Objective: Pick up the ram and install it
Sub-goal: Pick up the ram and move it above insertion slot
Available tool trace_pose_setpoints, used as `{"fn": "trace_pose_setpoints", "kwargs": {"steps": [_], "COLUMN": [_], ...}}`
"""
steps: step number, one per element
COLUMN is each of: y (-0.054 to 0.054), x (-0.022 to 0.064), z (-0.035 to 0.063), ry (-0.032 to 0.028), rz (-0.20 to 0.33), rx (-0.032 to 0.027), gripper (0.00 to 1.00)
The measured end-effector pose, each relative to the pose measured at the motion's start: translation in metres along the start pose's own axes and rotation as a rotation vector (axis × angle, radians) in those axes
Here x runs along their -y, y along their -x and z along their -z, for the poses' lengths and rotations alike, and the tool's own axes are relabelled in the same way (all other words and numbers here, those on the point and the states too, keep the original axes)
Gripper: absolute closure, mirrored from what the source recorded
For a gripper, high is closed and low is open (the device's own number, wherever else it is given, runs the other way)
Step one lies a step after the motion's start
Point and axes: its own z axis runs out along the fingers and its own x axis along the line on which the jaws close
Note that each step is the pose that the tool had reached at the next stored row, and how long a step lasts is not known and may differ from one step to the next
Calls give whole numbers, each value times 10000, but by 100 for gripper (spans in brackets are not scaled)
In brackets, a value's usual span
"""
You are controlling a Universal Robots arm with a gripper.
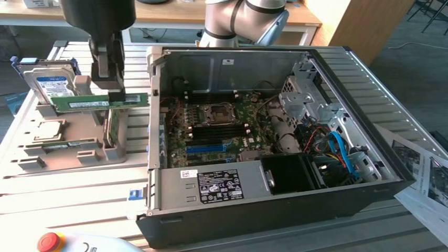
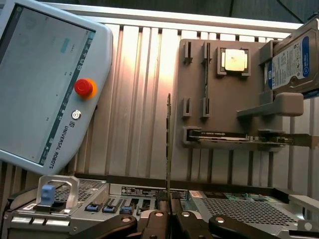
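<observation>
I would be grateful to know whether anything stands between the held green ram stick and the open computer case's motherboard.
Yes: the case's upright grey metal side wall rises between the long thin green ram stick, clamped in the gripper, and the green motherboard.

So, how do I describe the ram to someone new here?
Start at the open computer case; on the exterior view's left of it stands a grey parts tray. Above that tray, the gripper holds the ram: a long, thin green stick with a white label, gripped rather than resting like the blue-labelled hard drive.
</observation>
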Motion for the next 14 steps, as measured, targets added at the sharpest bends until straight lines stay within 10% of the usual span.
{"fn": "trace_pose_setpoints", "kwargs": {"steps": [14], "y": [-50], "x": [322], "z": [23], "ry": [-24], "rz": [222], "rx": [-17], "gripper": [88]}}
